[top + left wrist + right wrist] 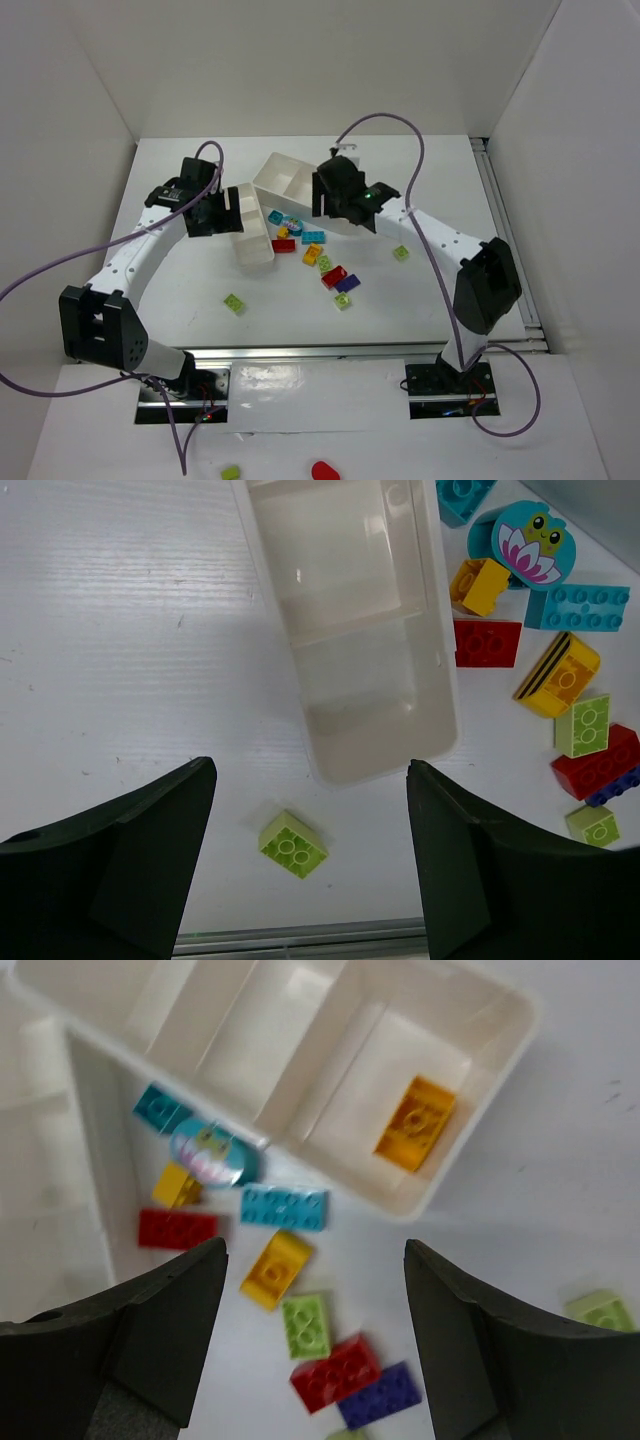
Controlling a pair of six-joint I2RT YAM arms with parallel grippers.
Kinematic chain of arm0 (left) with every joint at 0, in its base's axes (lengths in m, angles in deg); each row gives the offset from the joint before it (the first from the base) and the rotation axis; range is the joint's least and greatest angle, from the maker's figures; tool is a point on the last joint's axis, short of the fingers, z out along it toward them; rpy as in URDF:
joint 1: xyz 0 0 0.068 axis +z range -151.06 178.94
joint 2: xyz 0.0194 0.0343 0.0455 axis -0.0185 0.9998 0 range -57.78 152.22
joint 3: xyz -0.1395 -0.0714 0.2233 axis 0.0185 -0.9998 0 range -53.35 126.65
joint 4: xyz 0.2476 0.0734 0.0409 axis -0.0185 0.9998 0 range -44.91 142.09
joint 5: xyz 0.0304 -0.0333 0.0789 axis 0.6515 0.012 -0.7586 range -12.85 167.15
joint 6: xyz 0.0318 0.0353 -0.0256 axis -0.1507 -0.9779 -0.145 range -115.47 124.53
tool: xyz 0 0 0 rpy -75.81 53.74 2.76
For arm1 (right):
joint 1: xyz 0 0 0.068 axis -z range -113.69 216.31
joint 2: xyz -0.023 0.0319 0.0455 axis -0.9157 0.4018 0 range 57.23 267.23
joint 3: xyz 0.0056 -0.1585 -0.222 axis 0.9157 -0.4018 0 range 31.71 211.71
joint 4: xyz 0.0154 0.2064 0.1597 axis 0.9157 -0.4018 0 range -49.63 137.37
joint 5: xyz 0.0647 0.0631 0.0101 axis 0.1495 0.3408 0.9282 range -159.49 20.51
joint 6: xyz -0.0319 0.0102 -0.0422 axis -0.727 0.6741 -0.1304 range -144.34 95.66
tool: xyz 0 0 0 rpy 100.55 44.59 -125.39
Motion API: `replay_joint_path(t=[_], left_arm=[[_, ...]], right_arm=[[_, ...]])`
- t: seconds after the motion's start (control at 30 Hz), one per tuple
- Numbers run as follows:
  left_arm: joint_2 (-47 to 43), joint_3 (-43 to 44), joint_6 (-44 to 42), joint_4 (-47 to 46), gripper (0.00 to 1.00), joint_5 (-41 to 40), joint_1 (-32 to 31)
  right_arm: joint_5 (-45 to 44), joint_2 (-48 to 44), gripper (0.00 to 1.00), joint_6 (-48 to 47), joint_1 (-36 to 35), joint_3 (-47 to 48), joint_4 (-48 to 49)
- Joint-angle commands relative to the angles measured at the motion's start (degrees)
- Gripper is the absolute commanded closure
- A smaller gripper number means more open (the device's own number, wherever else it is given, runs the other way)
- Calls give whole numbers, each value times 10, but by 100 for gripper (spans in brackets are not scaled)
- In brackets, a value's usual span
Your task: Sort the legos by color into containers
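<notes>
The white tray point(350, 630) looks like smooth, faintly translucent, glossy plastic, the bricks point(487, 642) beside it are shiny hard plastic, and the tabletop point(120, 630) under it is matt white with a fine streaked grain.

in the top view the right arm's black gripper point(340, 200) covers much of the wider white three-compartment plastic tray point(285, 178), so what lies in its right end cannot be seen. the left arm's black gripper point(205, 208) hides the upper end of the narrower white plastic tray point(256, 242). a lime green studded brick point(231, 472) and a smooth red rounded blob point(323, 468) are cut by the bottom edge.

in the left wrist view a cyan studded brick point(462, 494) runs off the top edge. a purple studded brick point(622, 786) at the right edge is beside a red studded brick point(598, 763).

the right wrist view is blurred throughout. the picture on the round cyan piece point(213, 1153) is unreadable, and the narrower tray at far left is washed out.
</notes>
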Motion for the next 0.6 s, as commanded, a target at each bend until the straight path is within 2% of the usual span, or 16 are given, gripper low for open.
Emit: replay_joint_path(t=[0.0, 0.13, 0.43, 0.57], left_arm=[[-9, 11, 9, 6, 14, -11, -2], [-3, 16, 14, 6, 14, -5, -2], [2, 16, 14, 6, 14, -11, -2], [7, 21, 14, 6, 14, -5, -2]], right_arm=[[36, -25, 21, -14, -55, -40, -5], [73, -2, 23, 4, -97, -60, 4], [234, 81, 24, -23, -102, -55, 35], [234, 109, 23, -47, -121, -46, 10]])
